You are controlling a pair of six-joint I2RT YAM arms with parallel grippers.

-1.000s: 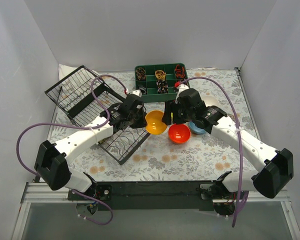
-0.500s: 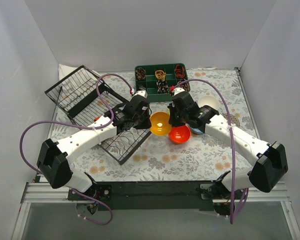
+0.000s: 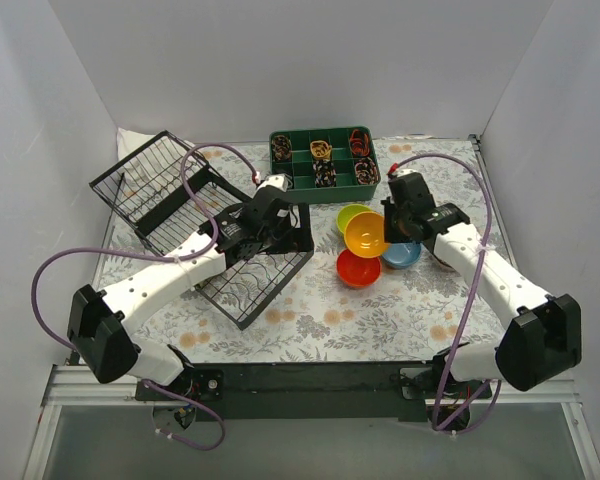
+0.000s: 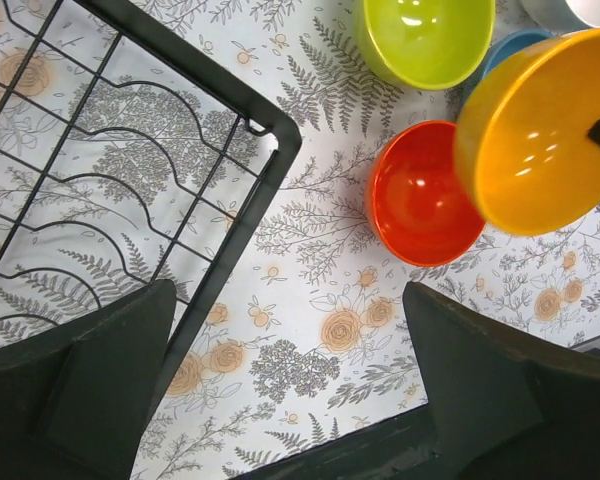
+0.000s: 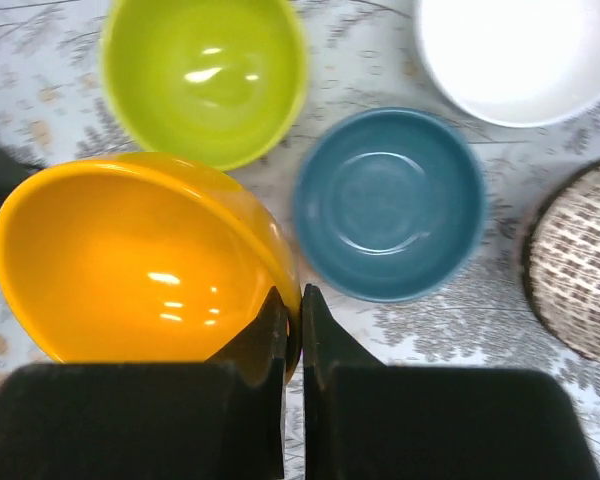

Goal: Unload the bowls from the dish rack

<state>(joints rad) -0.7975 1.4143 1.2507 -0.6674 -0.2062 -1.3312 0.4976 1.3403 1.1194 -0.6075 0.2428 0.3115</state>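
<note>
Orange bowl (image 3: 366, 233) now rightward, in right hand (image 5: 292, 302)

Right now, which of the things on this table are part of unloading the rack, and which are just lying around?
Part of the job: dish rack; orange bowl, pinched by the right gripper; lime bowl, red bowl, blue bowl, white bowl and mosaic bowl, on the table.

Just lying about: green divided tray of small items; floral table cover.

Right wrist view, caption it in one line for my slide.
Right gripper pinching the rim of the orange bowl, near a lime bowl, blue bowl, white bowl and patterned bowl.
</note>
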